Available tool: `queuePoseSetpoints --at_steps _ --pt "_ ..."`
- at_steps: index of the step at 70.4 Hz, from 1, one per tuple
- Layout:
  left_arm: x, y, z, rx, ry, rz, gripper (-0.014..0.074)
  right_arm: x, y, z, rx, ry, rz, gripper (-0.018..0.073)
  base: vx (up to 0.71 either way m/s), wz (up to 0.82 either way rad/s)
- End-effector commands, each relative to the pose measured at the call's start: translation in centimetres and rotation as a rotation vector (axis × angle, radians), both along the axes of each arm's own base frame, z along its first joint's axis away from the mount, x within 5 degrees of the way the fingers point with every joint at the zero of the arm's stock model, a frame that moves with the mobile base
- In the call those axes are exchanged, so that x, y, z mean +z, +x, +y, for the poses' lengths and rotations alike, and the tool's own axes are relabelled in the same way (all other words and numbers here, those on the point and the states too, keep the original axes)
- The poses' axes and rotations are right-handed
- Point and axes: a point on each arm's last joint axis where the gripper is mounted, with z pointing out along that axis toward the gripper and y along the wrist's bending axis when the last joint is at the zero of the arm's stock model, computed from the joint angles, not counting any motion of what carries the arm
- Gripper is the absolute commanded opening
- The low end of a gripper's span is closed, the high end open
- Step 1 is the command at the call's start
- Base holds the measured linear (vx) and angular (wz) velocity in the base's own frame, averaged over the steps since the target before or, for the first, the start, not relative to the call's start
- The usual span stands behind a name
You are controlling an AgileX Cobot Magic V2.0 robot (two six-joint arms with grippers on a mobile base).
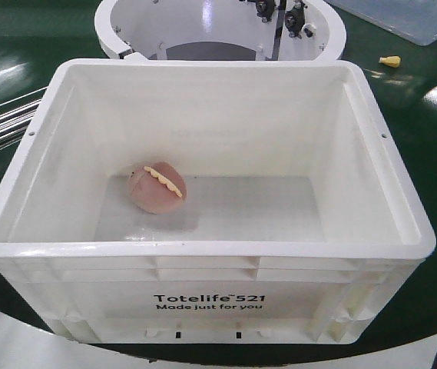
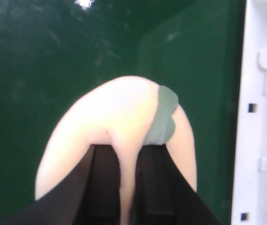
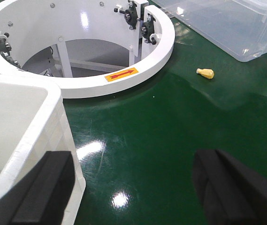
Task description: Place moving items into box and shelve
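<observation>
One pink-brown ball [image 1: 155, 188] lies in the box [image 1: 318, 296], the yellow ball [image 2: 117, 112] gripped.
The left gripper [image 2: 126, 187] clamps it beside the box's outer wall; the right gripper's [image 3: 133, 185] jaws stand apart.

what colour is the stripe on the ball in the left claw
Green stripe on the pale yellow ball in the left claw; clearest in the left wrist view.

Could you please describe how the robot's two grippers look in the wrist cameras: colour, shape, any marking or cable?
Only the fingers show. The left gripper has two black fingers with long flat faces, blurred by closeness. The right gripper has two matte black, blocky fingers with squared edges. I see no markings or cables on either, and the arms themselves are out of view.
</observation>
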Motion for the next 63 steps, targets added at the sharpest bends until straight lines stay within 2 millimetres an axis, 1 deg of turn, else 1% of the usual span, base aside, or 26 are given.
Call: queuePoseSetpoints --at_steps 1,15,30,45,51,58,63 --pt "3.2 0.1 -0.1 0.016 0.014 -0.113 -0.0003 1.6 0.0 -0.2 -0.033 -0.003 -0.086 0.0564 0.0 0.0" --pt "9.5 -1.1 -0.4 0.018 0.03 -0.325 -0.0003 1.6 0.0 -0.2 -0.033 -0.003 -0.086 0.0564 0.0 0.0" --pt "14.7 -3.1 -0.6 0.054 0.034 -0.518 -0.0003 1.6 0.0 -0.2 -0.031 -0.003 -0.084 0.0564 0.0 0.0" --pt "20.7 -5.3 -0.6 0.105 0.083 -0.815 -0.0003 1.6 0.0 -0.2 -0.029 -0.001 -0.081 0.0564 0.0 0.0" --pt "22.9 -6.3 -0.9 0.122 0.05 -0.906 -0.0003 1.6 0.0 -0.2 -0.027 0.0 -0.079 0.0564 0.0 0.0" --pt "24.7 -7.3 -1.6 0.107 -0.045 -0.948 -0.0003 1.6 0.0 -0.2 -0.027 0.001 -0.079 0.0564 0.0 0.0" --pt "25.2 -7.6 -2.3 0.061 -0.114 -0.955 -0.0003 1.6 0.0 -0.2 -0.027 0.001 -0.079 0.0564 0.0 0.0"
